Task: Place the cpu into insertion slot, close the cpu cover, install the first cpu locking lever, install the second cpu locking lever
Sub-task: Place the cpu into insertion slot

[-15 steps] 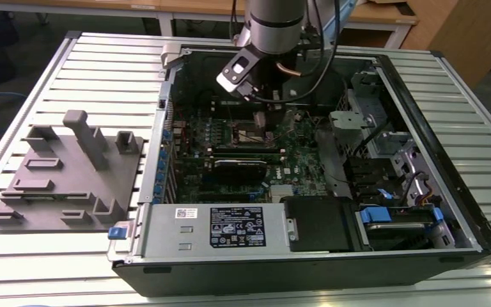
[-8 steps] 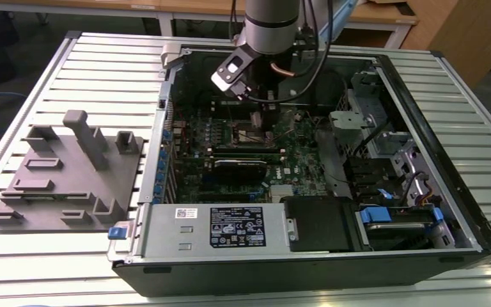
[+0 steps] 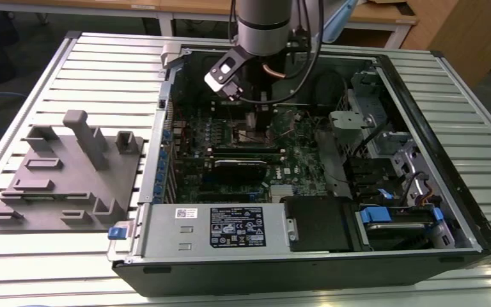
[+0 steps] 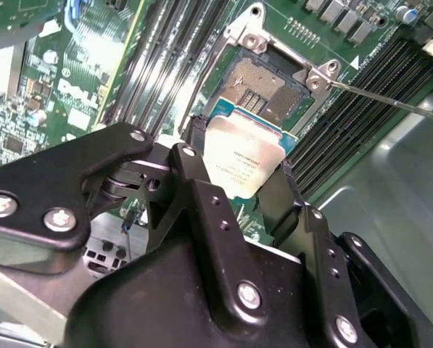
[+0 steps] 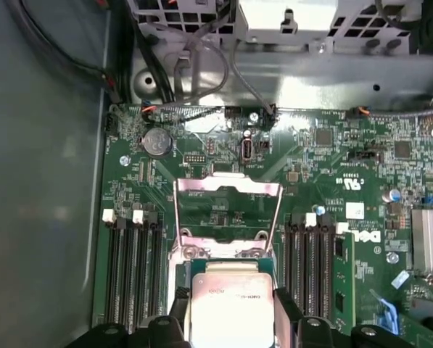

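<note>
Fingers (image 4: 287,190) on cpu (image 4: 241,159) edges above insertion slot (image 4: 263,83)

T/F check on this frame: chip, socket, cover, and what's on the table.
1. The gripper holds the cpu between its fingers. True.
2. The cpu is already seated in the insertion slot. False: it is in the fingers, and the slot's contact field lies bare.
3. The cpu cover is closed over the slot. False: it is swung open and stands up from the board.
4. The computer case lies open on the table. True.
5. A grey fixture block sits on the exterior view's right of the case. False: it sits on the left.
</note>
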`<state>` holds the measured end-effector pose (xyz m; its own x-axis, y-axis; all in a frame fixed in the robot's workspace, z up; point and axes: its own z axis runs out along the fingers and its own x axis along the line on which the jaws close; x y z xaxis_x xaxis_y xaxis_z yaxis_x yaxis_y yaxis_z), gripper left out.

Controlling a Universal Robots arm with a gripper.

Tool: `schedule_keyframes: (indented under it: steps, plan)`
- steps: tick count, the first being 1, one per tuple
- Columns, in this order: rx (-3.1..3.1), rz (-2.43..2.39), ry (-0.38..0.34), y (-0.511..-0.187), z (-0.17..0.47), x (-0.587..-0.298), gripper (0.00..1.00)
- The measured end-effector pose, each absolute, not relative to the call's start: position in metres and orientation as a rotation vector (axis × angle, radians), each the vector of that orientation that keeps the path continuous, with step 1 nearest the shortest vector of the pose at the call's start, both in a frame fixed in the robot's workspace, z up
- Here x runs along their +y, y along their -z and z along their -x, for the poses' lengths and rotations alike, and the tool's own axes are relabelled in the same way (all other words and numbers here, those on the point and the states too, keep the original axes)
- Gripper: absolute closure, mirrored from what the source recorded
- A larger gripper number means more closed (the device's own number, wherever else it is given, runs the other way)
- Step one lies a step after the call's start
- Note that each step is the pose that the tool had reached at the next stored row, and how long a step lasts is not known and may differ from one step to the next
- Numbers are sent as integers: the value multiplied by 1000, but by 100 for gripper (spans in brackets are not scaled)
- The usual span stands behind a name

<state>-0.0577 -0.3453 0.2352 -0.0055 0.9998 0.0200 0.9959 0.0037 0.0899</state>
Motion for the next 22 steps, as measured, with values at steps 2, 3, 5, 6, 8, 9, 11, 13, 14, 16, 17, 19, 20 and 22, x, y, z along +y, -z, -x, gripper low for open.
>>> schedule_keyframes:
  steps: [2, 3, 5, 6, 8, 9, 11, 13, 14, 16, 17, 19, 20, 22]
  plan:
    - [2177, -2192, -120, -234, 59, -345, 46]
    - [2173, -2196, -120, -233, 60, -345, 46]
    - [2169, -2201, -121, -232, 62, -345, 46]
    - [2169, -2201, -121, -232, 63, -344, 46]
    - [2169, -2201, -121, -230, 64, -344, 46]
    - [2169, -2201, -121, -228, 65, -344, 46]
    - [2169, -2201, -121, -226, 66, -344, 46]
    - [2169, -2201, -121, -226, 66, -344, 46]
    - [2169, -2201, -121, -225, 66, -344, 46]
    - [2169, -2201, -121, -225, 66, -344, 46]
    - [2169, -2201, -121, -225, 66, -344, 46]
    - [2169, -2201, -122, -225, 66, -343, 46]
    - [2169, -2201, -122, -224, 66, -344, 46]
    - [2169, -2201, -121, -223, 66, -344, 46]
